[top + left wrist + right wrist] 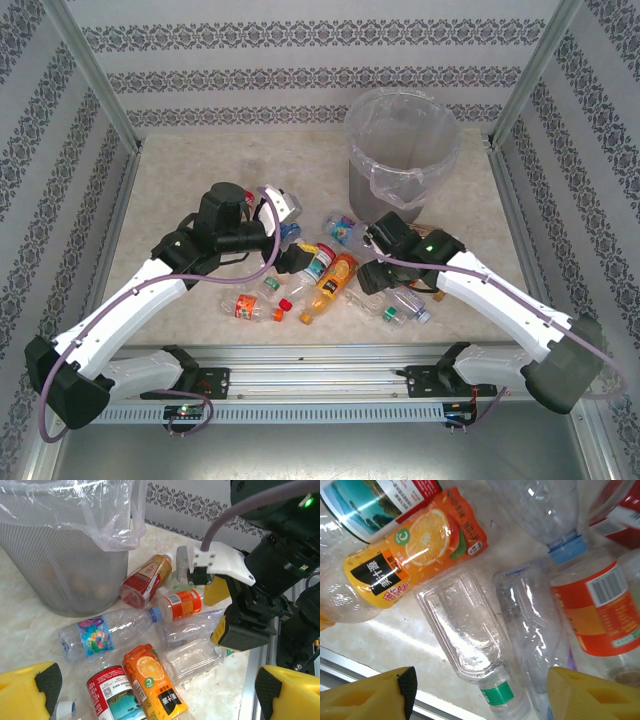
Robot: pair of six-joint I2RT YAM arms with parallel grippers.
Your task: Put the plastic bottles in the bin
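From above, the bin (372, 185) stands right of centre in the upper half, on the table (180, 180). The bottles (335, 280) lie in a loose heap at mid-frame just below it. The left claw (292, 260) reaches in from the left to the heap's left edge, and the right claw (375, 278) comes in from the right, low over the heap's right side. In the left wrist view the bin (60, 565) stands at upper left, with bottles against its foot and spreading down to the lower middle. The left claw's yellow fingers (27, 690) sit in the two bottom corners, spread wide and gripping nothing. The right claw (227, 611) shows right of centre there, its jaws empty above the bottles. In the right wrist view its fingers (370, 695) stand part-way apart at the bottom corners, with two crushed clear bottles (465, 630) lying between them. The left-hand pad touches neither; whether the right-hand pad touches one I cannot tell.
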